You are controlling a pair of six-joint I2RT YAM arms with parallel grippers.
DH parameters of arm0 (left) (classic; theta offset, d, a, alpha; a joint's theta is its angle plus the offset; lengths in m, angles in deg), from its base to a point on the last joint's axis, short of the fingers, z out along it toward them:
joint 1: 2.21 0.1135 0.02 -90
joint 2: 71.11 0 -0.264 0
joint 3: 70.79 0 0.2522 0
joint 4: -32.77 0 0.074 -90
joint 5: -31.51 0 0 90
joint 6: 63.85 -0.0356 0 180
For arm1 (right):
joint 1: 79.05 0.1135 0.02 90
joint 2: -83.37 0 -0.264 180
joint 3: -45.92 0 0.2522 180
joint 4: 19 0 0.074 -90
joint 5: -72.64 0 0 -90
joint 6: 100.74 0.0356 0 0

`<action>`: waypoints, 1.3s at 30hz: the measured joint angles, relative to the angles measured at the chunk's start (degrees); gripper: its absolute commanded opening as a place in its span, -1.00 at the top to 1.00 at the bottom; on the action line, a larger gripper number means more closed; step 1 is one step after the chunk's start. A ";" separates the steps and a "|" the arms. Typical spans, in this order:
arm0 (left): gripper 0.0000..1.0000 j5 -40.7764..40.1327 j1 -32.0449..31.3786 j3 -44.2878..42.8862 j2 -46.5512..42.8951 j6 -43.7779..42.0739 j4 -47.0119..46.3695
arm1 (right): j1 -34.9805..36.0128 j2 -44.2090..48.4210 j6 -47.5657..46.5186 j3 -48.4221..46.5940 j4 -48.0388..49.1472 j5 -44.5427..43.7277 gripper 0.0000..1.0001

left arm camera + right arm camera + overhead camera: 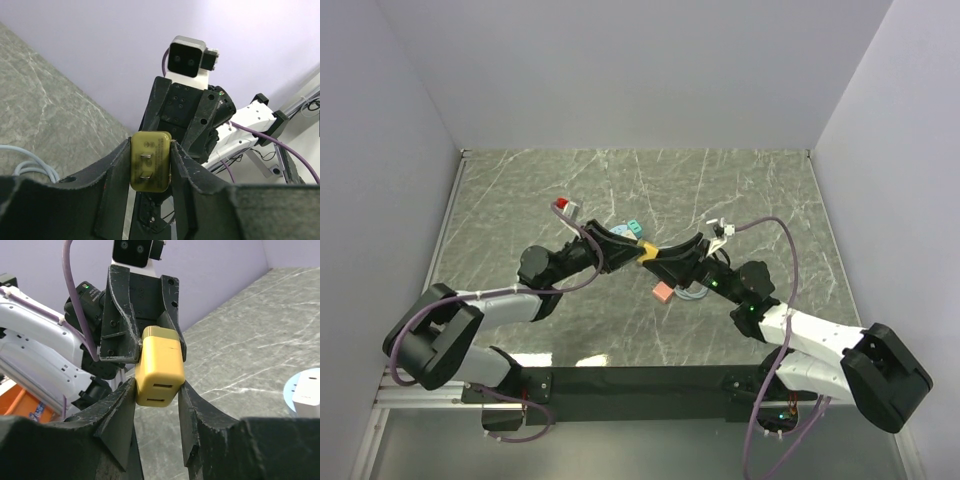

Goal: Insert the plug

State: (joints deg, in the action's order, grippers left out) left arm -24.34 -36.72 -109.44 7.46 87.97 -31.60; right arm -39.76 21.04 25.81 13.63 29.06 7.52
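A yellow plug block (647, 250) hangs above the table's middle, between both grippers. In the left wrist view its face with two metal prongs (149, 167) points at the camera, and my left gripper (150, 150) is shut on its sides. In the right wrist view its other face (159, 371) shows two slots. My right gripper (157, 390) is closed against the near end, with both fingers touching its sides. The left gripper's fingers (127, 315) hold the far end. In the top view the left gripper (636, 246) and right gripper (661, 254) meet tip to tip.
On the marble table (520, 190) lie a teal piece (631, 229), a pink block (663, 292), a pale cable coil (692, 294) and a white part (720, 232). A white plug on a blue disc (306, 392) sits just left of the middle.
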 measured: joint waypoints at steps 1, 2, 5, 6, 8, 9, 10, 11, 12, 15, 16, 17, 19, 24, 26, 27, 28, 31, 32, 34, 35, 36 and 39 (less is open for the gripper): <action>0.14 -0.09 -0.04 0.00 0.37 -0.09 -0.13 | -0.13 0.35 -0.33 0.07 -0.48 -0.24 1.00; 0.10 -0.15 -0.09 0.00 0.68 -0.09 -0.15 | -0.26 0.76 -0.76 0.11 -1.03 -0.55 1.00; -0.27 -0.39 -0.22 0.00 1.84 -0.55 -0.07 | -0.70 2.56 -2.10 0.13 -1.99 -2.16 1.00; -0.35 -0.42 -0.26 0.00 2.19 -0.72 0.22 | -0.94 3.39 -2.51 0.11 -2.23 -2.62 1.00; -0.46 -0.66 -0.28 0.04 3.10 -0.81 0.33 | -1.33 5.14 -3.65 0.11 -3.89 -3.61 1.00; -0.46 -0.68 -0.33 0.13 3.48 -1.05 0.57 | -1.49 5.92 -4.17 0.09 -4.52 -4.17 1.00; -0.51 -0.68 -0.37 0.24 3.80 -1.14 0.85 | -1.62 6.78 -4.90 0.02 -5.68 -4.72 1.00; -0.54 -0.68 -0.37 0.37 4.04 -1.20 1.11 | -1.73 7.43 -5.35 0.00 -6.47 -5.14 1.00; -0.57 -0.70 -0.35 0.50 4.33 -1.31 1.40 | -1.81 8.09 -5.97 -0.02 -7.37 -5.60 1.00; -0.64 -0.70 -0.17 0.55 4.81 -1.42 2.23 | -1.88 9.09 -7.61 -0.24 -9.77 -6.86 1.00; -0.65 -0.68 0.04 0.55 4.85 -1.57 2.58 | -1.90 9.11 -8.09 -0.28 -10.62 -7.26 1.00; -0.66 -0.66 0.35 0.59 4.85 -1.62 2.60 | -1.95 9.09 -8.48 -0.33 -11.30 -7.58 1.00; -0.65 -0.55 1.60 1.07 4.70 -1.73 2.51 | -1.97 9.05 -9.49 -0.55 -13.73 -8.70 1.00; -0.58 -1.31 9.35 5.05 2.93 -3.15 2.62 | -2.19 8.87 -12.57 -2.84 -20.20 -11.65 1.00; -0.55 -3.80 11.98 5.97 2.56 -5.46 2.84 | -2.21 8.87 -13.73 -3.69 -21.92 -12.87 1.00; -0.53 -5.38 12.68 6.01 2.49 -7.28 2.97 | -2.21 8.87 -14.21 -4.04 -22.80 -13.38 1.00; -0.51 -7.08 12.96 5.86 2.47 -9.11 2.99 | -2.21 8.87 -14.64 -4.33 -23.47 -13.75 1.00; -0.50 -13.84 12.76 2.34 2.67 -15.85 6.82 | -2.21 8.87 -15.43 -4.63 -24.72 -14.43 1.00; -0.49 -16.04 12.68 0.35 3.19 -17.84 8.28 | -2.21 8.87 -15.52 -4.66 -24.98 -14.53 1.00; -0.47 -20.57 12.66 -4.09 5.20 -21.42 11.30 | -2.23 8.83 -15.67 -4.66 -25.42 -14.60 1.00; -0.46 -22.23 12.68 -6.21 6.58 -22.80 12.83 | -2.21 8.81 -15.69 -4.66 -25.59 -14.60 1.00; -0.46 -23.50 12.74 -8.20 8.24 -24.00 13.70 | -2.23 8.74 -15.74 -4.66 -25.68 -14.60 1.00; -0.45 -25.59 12.72 -12.44 13.46 -26.34 16.48 | -2.23 8.44 -16.04 -4.70 -26.01 -14.56 1.00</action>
State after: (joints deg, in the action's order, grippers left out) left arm -49.93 -23.99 -121.87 20.92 61.63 -15.12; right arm -41.99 29.48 9.77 8.93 3.05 -7.03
